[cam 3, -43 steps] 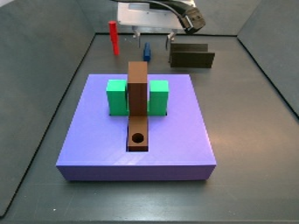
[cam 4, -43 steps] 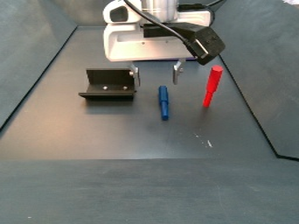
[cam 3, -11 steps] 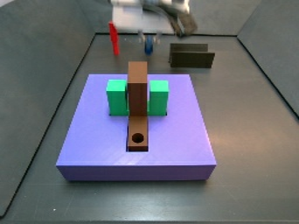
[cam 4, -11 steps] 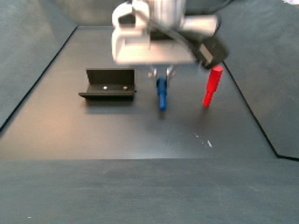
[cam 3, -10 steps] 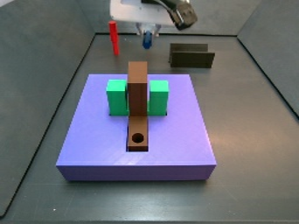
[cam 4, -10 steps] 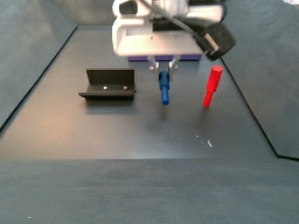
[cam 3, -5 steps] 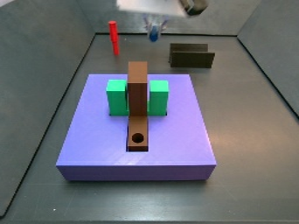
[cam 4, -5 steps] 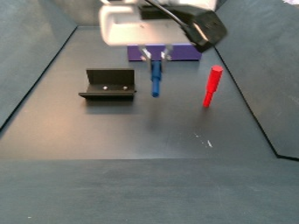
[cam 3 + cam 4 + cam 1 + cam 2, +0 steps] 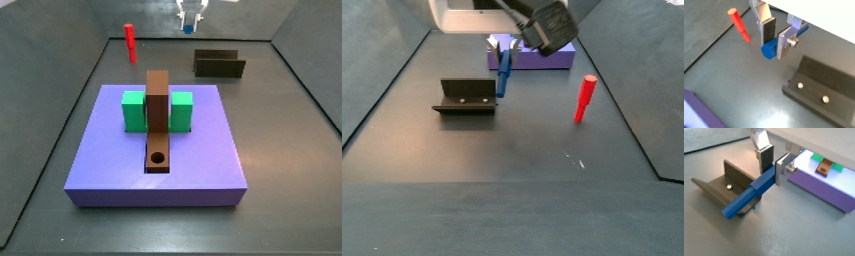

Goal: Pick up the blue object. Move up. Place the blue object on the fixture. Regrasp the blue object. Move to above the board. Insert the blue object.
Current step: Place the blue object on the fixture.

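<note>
The gripper (image 9: 769,162) is clamping the peg (image 9: 749,197), having lifted it off the floor toward the fixture (image 9: 465,97), near frame top in both side views.

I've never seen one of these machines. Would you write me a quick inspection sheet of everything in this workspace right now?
Surface: dark grey floor, bare between the items.
Blue object: blue peg clamped between the hand's fingers, lifted off the floor, close to the fixture.
Fixture: dark L-shaped bracket on the floor, nothing resting on it.
Board: purple slab with a brown strip, round hole open, and two green blocks.
Clutter: red peg standing upright, apart from the rest.
Hand: gripper raised, shut on the blue peg.
Cables: black cable above the hand.
Surroundings: grey walls around the floor.
</note>
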Robot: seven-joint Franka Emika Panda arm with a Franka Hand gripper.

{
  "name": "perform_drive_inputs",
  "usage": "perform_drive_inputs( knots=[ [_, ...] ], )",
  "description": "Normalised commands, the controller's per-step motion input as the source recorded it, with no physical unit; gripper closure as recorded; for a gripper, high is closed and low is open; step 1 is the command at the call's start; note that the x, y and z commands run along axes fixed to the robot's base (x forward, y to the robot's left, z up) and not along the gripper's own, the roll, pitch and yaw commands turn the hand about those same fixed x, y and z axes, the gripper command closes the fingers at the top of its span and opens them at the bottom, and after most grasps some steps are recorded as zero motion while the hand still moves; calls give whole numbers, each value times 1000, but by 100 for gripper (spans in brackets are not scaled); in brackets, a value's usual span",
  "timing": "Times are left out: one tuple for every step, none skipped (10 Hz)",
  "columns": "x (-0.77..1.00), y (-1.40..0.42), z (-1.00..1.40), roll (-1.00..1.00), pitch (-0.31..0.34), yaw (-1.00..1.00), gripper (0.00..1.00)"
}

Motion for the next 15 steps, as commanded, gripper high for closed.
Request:
perform_drive_inputs(
  knots=[
    [920,-17,0,-737,100,-243,100],
    [914,-40,-109,-591,86,-226,100],
    [923,-60,-160,-517,111,-194,100],
    [889,-86,-197,-434,120,-206,100],
    [883,-63,-240,-394,111,-214,100],
    [889,-60,-243,-394,117,-203,100],
    [829,-17,-311,-346,100,-274,100],
    [840,0,-243,-466,131,-280,100],
    [811,0,-106,-646,137,-263,100],
    [691,0,-114,-563,131,-140,100],
    [537,9,-143,-383,131,-9,100],
    [109,31,-89,-57,40,0,100],
    [0,0,0,74,0,0,100],
    [317,0,-126,306,117,0,100],
    [751,3,-146,91,217,0,100]
  ],
)
